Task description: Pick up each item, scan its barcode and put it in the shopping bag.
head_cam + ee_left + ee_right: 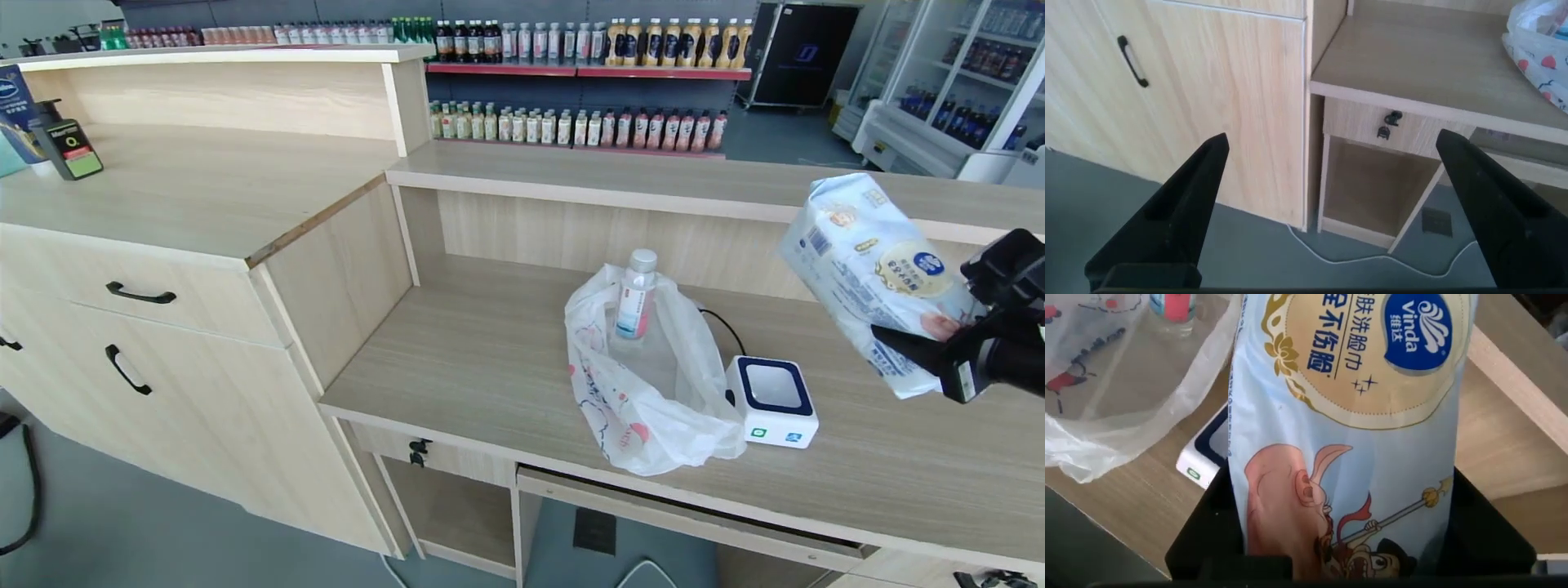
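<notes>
Pale-blue tissue pack: held in right gripper, 2 o'clock of scanner.
Scan: turn barcode down over its glass.
Left gripper: wide.

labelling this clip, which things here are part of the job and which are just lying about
Job: pack, scanner, bag, bottle in bag.
Lying about: drink shelves, fridges, sign stand, drawers.

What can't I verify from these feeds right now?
- Far finger of the right gripper: head view, hidden behind the pack.
- Anything in the shopping bag beside the bottle: head view, crumpled plastic hides it.
- Most of the scanner: right wrist view, covered by the pack.
</notes>
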Robot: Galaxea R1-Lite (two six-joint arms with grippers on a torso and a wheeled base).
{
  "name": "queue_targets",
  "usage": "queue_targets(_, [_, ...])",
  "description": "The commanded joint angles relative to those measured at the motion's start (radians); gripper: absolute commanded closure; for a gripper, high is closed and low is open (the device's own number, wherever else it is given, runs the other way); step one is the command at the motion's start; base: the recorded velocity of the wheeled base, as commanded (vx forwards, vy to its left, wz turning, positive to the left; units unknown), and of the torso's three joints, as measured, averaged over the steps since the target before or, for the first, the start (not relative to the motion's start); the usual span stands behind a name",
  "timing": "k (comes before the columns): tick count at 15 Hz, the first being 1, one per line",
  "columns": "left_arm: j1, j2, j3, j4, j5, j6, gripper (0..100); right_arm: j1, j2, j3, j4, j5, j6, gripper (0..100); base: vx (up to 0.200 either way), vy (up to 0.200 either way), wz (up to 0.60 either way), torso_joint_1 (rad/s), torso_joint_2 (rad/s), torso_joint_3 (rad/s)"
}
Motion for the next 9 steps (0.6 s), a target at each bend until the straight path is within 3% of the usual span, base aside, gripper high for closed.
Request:
queue_targets(1, [0.001, 0.0, 0.0, 0.0, 0.0, 0.0, 0, -0.014, 0.069, -0.001, -0.001, 0.001, -0.105, 100, 0.0, 0.0, 0.0, 0.0, 0.0, 0.0])
queue_targets(3, [0.001, 0.0, 0.0, 0.0, 0.0, 0.0, 0, -0.057, 0.121, 0.003, -0.035, 0.003, -0.284, 100, 0.0, 0.0, 0.0, 0.0, 0.0, 0.0])
queue_targets(7, [0.001, 0.0, 0.0, 0.0, 0.0, 0.0, 0, -0.055, 0.242, 0.006, -0.213, 0.067, -0.396, 100, 0.0, 0.0, 0.0, 0.0, 0.0, 0.0])
queue_targets(9, [0.001, 0.0, 0.0, 0.0, 0.0, 0.0, 0, -0.057, 0.367, 0.003, -0.392, 0.076, -0.479, 100, 0.0, 0.0, 0.0, 0.0, 0.0, 0.0])
